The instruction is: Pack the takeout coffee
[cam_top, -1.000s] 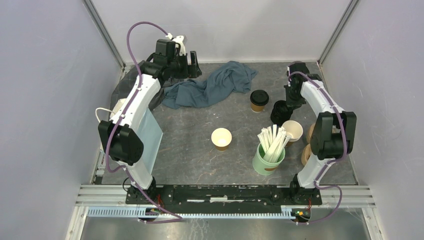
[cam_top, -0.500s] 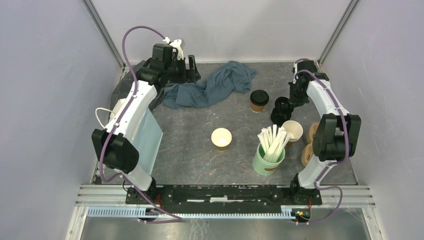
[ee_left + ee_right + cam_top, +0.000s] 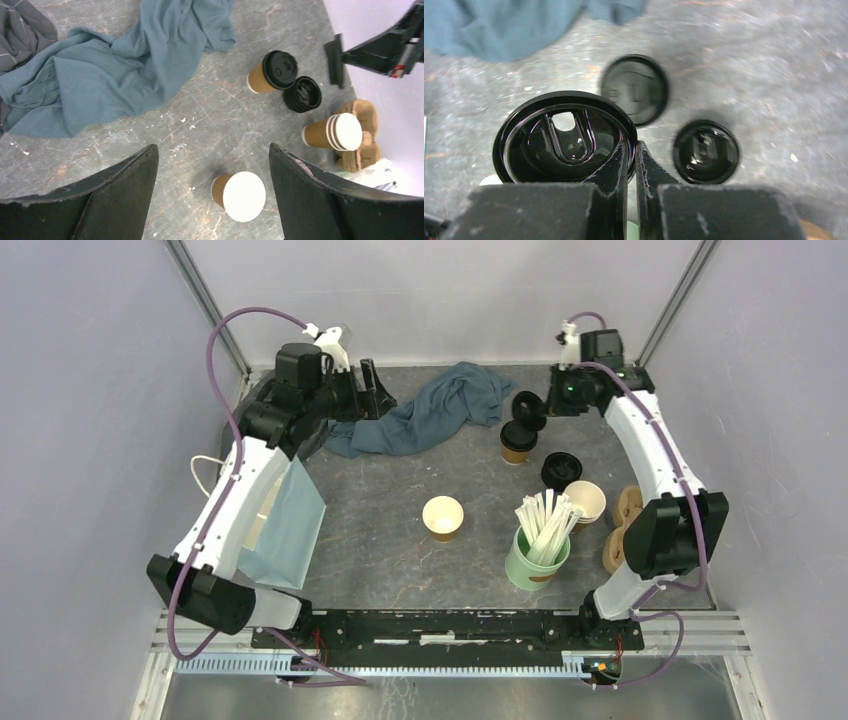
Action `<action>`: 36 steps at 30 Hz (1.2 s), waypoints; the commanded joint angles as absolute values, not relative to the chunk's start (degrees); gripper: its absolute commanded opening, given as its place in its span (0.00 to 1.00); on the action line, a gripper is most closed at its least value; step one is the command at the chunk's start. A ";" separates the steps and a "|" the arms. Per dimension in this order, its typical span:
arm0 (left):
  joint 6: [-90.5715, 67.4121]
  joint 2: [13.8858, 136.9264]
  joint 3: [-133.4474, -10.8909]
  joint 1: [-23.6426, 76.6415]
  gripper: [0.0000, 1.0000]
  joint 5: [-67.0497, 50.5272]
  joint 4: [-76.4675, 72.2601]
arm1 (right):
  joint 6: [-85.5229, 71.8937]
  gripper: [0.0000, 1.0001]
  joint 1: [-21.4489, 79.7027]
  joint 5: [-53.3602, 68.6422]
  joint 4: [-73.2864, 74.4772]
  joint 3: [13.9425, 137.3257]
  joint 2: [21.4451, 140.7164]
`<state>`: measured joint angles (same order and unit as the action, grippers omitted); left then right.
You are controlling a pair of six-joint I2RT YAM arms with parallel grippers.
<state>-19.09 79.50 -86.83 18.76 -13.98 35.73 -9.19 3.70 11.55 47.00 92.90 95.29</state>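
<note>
Right gripper [image 3: 631,150] pinches a black sip lid [image 3: 559,135] by its rim above the lidded kraft cup [image 3: 517,443] at the back, left gripper [image 3: 211,150] gapes empty; next I must seat it squarely on the mid-table open cup [image 3: 443,517].

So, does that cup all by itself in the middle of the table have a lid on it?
No, the cup stands open at the top, and you can see straight down into its pale inside.

Right fingers [image 3: 543,406]: I see them pinching a black lid [image 3: 527,408] beside the blue cloth [image 3: 430,410].
Lidded cup [image 3: 518,440]: upright on my tabletop [image 3: 380,510], just beside that lid.
</note>
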 commanded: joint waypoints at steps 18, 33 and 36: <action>-45.27 89.60 -100.25 33.01 0.74 -2.65 51.60 | -11.56 0.03 37.40 -18.31 58.06 102.10 96.20; -55.43 88.26 -92.85 40.23 0.59 1.44 46.51 | -16.47 0.02 42.63 -20.27 55.50 97.29 91.50; -55.12 89.59 -93.84 40.85 0.55 1.18 46.32 | -16.61 0.02 42.75 -19.73 55.09 96.50 90.79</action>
